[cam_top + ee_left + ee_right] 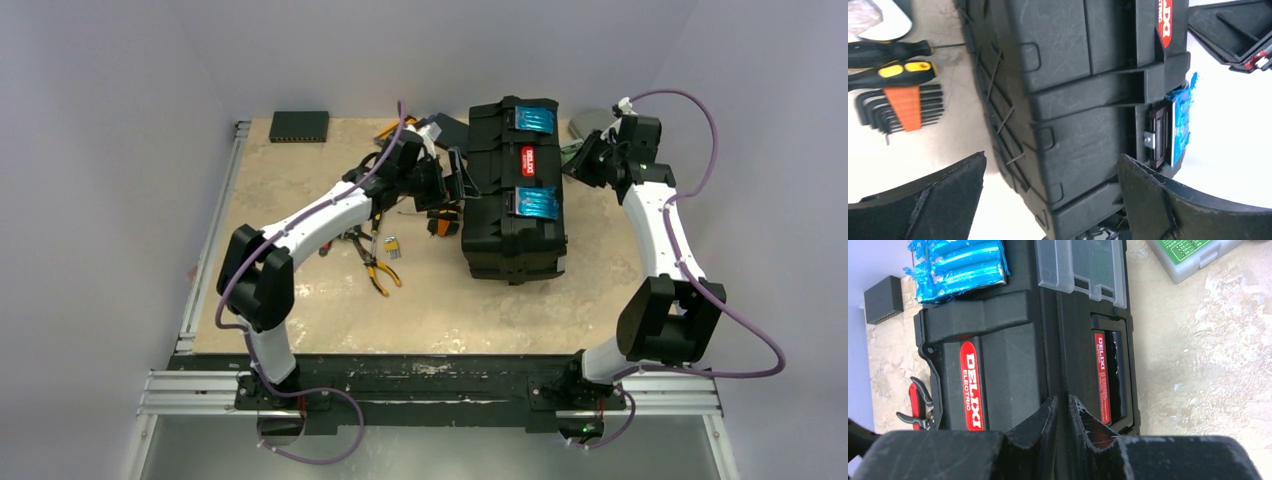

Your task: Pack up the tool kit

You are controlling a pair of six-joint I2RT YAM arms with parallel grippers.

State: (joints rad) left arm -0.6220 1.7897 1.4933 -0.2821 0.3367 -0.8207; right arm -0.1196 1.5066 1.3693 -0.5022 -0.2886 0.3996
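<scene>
The left tool gapes wide against the toolbox. The right tool is narrowed over its lid, and whether it holds anything I cannot tell. Scuffed black, blue-latched, apparently closed, it sits far-centre on the worktop — pliers, hex keys and screwdrivers lie unpacked to its left.

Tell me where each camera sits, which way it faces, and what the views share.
Top external: above and behind the arms, looking down on the table; both arms show, left tool and right tool flanking the toolbox.
Left wrist: on the left arm, facing the toolbox's side, hex keys beside it; two wide-apart fingers at the bottom.
Right wrist: on the right arm, facing the toolbox's lid and blue latch; two close-set fingers at the bottom.
Shared: all see the toolbox; top and right wrist both see the flat black box.
</scene>
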